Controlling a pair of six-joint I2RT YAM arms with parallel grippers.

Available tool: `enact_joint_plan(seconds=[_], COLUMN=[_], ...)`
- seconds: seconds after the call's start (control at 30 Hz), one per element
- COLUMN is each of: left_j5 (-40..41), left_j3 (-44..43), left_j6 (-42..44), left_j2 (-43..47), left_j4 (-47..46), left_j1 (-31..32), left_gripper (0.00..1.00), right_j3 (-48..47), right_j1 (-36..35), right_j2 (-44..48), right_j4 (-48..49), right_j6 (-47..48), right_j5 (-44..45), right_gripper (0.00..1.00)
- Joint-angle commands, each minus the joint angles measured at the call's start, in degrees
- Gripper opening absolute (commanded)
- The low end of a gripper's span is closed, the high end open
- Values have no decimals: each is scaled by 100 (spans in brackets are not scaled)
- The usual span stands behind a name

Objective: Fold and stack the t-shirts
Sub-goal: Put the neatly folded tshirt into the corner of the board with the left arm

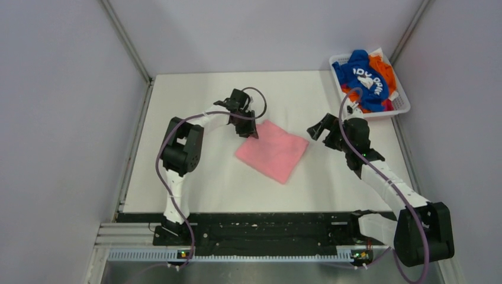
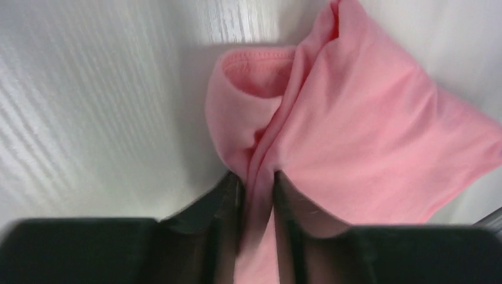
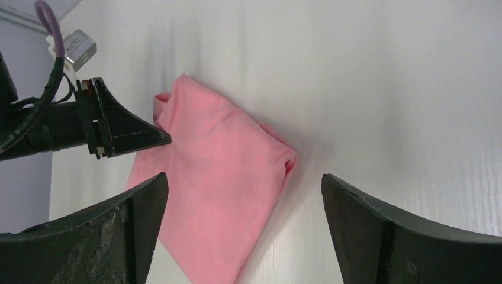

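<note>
The pink t-shirt (image 1: 273, 151) lies folded into a tilted square on the white table. My left gripper (image 1: 248, 131) is at its far-left corner, shut on a pinch of the pink cloth (image 2: 258, 177). My right gripper (image 1: 318, 130) is open and empty, just right of the shirt's right corner; the right wrist view shows the pink t-shirt (image 3: 213, 195) between and beyond its spread fingers (image 3: 361, 213). The blue t-shirt with white lettering (image 1: 362, 78) and the orange t-shirt (image 1: 382, 65) are bunched in the basket.
A white slatted basket (image 1: 400, 104) stands at the back right of the table (image 1: 195, 177). Grey walls close in on both sides and behind. The left arm's gripper (image 3: 127, 131) shows in the right wrist view.
</note>
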State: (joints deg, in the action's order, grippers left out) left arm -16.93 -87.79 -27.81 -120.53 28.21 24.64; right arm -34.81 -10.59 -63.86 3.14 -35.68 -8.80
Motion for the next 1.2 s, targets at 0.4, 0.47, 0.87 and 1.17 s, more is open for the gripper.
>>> enact_joint_plan(seconds=[0.4,0.47,0.87,1.17], left_j5=[3689,4043,4500,5056], left_j3=[-486,-779,-3717,-4932], left_j6=[-93,98,1701,2043], left_j2=[260,104,-1826,-2618], left_j4=[401,423,365,98], left_j1=[-917,-1229,-2854,-3077], left_gripper=[0,0,0,0], right_j3=[17,1,129,153], right_j1=[39,34,33,37], right_j2=[294,328,591,566], right_j4=[-197,-235,-115,205], right_j6=[325,329,537,560], right_j5=[1139,1365,2495,2412], right_gripper=[99,99,99,99])
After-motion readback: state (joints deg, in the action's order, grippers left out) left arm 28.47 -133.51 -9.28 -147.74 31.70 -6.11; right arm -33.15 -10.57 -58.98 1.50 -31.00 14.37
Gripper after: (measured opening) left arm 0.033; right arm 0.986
